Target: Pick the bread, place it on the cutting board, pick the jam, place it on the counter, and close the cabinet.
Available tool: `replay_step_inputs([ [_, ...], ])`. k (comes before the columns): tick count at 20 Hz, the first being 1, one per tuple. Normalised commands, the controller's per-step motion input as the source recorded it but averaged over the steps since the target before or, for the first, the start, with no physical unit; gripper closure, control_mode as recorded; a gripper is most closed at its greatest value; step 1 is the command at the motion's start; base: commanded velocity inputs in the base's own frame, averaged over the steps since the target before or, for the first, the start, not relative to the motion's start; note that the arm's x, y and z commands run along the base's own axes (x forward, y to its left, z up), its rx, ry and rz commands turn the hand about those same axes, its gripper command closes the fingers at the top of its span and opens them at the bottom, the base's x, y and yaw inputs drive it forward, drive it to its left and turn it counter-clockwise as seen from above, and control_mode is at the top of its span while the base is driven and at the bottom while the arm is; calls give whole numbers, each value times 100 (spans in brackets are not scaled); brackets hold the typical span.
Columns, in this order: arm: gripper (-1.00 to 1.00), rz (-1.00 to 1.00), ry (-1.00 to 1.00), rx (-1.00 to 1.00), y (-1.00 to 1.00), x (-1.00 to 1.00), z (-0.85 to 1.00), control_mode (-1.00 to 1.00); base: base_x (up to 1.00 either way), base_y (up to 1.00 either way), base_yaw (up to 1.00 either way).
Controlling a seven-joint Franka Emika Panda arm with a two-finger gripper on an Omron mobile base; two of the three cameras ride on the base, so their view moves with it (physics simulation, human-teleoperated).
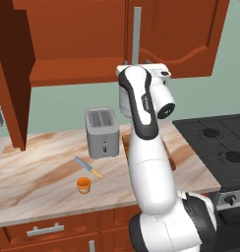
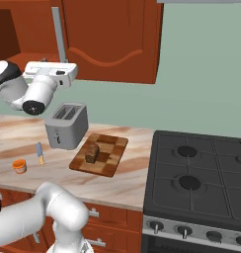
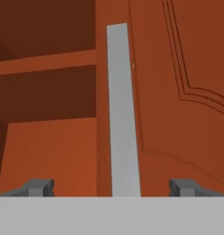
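Gripper (image 3: 112,187) fingertips, at the bottom of the hand view, stand spread wide and empty either side of the grey bar handle (image 3: 121,110) of the cabinet (image 3: 178,92), apparently lined up to work the door; open shelf space lies at left. Left base view: the jam (image 1: 83,184) sits on the counter (image 1: 38,182) at lower left, near the front edge, beside a knife (image 1: 88,167) and toaster (image 1: 102,132). Right base view: the bread (image 2: 92,152) rests on the cutting board (image 2: 110,158) at centre, with bare counter around it.
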Motion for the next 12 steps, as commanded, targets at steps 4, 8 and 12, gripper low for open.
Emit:
replay_step_inputs([
  [4,-100,0,0,0,0,-32,7,-100,0,0,0],
  [8,-100,0,0,0,0,-28,18,-100,0,0,0],
  [12,-100,0,0,0,1,-23,25,-100,0,0,0],
])
